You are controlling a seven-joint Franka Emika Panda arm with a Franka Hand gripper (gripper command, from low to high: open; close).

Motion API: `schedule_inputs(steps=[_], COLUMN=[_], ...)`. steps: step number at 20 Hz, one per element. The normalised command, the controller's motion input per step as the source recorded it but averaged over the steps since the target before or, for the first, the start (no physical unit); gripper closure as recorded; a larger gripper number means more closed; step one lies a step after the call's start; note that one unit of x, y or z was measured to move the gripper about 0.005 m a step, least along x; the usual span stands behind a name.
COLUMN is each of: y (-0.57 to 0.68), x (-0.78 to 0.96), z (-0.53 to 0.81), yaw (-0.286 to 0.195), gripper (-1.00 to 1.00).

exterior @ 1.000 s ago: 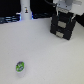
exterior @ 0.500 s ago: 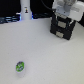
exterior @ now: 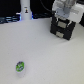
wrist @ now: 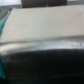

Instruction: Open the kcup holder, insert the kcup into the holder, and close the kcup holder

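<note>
Kcup [exterior: 20, 66] well apart from holder [exterior: 64, 27]

I count one kcup holder [exterior: 63, 27] — the big black box at the far side, on the exterior view's right. I can see two pale square patches on its front, though the arm covers the top of it, so there may be more I cannot see. There is one kcup [exterior: 20, 66], small and round with a green and blue top. There is one tall white column at the back. There is one white table [exterior: 47, 57] under all of them. My wrist camera shows one big dark shape [wrist: 47, 62] — too blurry to count anything else there
</note>
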Motion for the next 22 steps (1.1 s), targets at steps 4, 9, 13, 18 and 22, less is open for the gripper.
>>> schedule_inputs(steps=[4,9,13,18,22], y=[-0.24,-0.31,-0.32,-0.34,-0.35], x=[0.71,0.95,0.95,0.95,0.95], z=[0.16,0.22,0.15,0.12,0.15], yaw=[-0.032,-0.045,-0.057,-0.066,-0.064], gripper=[1.0,1.0,1.0,1.0,1.0])
